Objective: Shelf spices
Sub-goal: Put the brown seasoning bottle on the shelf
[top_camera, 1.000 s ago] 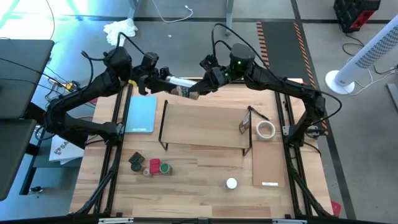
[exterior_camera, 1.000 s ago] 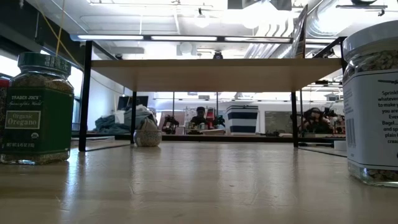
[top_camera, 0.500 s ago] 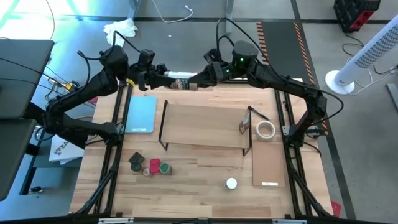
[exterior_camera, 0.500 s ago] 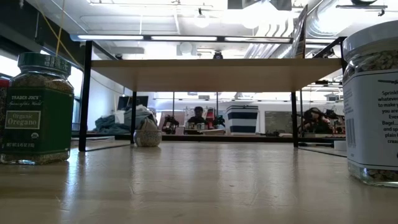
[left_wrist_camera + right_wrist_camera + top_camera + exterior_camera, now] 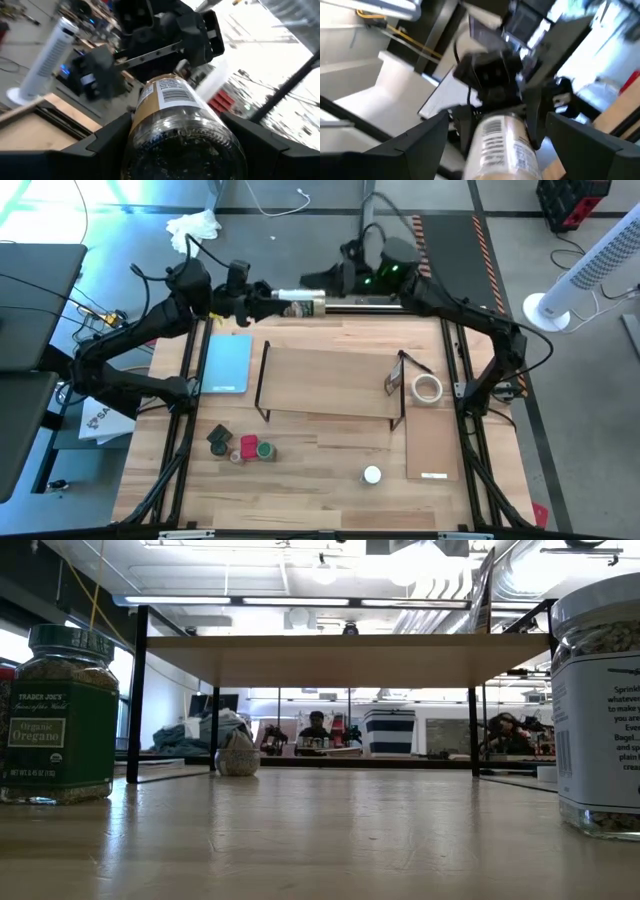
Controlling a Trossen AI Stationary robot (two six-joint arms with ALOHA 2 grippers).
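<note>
A clear glass spice jar (image 5: 300, 305) with dark contents and a barcoded tan label lies level in the air over the table's far edge, between my two grippers. My left gripper (image 5: 274, 302) is shut on its left end. My right gripper (image 5: 323, 294) stands open, its fingers (image 5: 422, 145) on the far side of the jar's right end (image 5: 502, 142) with a gap showing. The shelf (image 5: 330, 380) stands mid-table on its black wire end frames. Several spices (image 5: 240, 447) stand near the left, a white-topped one (image 5: 371, 475) near the front. My left gripper pinches the jar's glass body (image 5: 177, 142) at its left end between its two fingers (image 5: 107, 145). The fingers come level from the table's left and lie along the jar. The jar is lifted clear and lies level, its other end toward my right gripper.
A light-blue pad (image 5: 227, 363) lies left of the shelf. A white tape ring (image 5: 427, 389) and a thin pale board (image 5: 432, 445) lie to its right. In the low view a green oregano jar (image 5: 58, 715) and a white-lidded jar (image 5: 600, 710) stand before the shelf.
Both wrists have turned, and the jar has swung from slanting toward the shelf to lying level along the far edge. My right gripper has moved toward the far edge and slightly up. No finger gap has changed.
</note>
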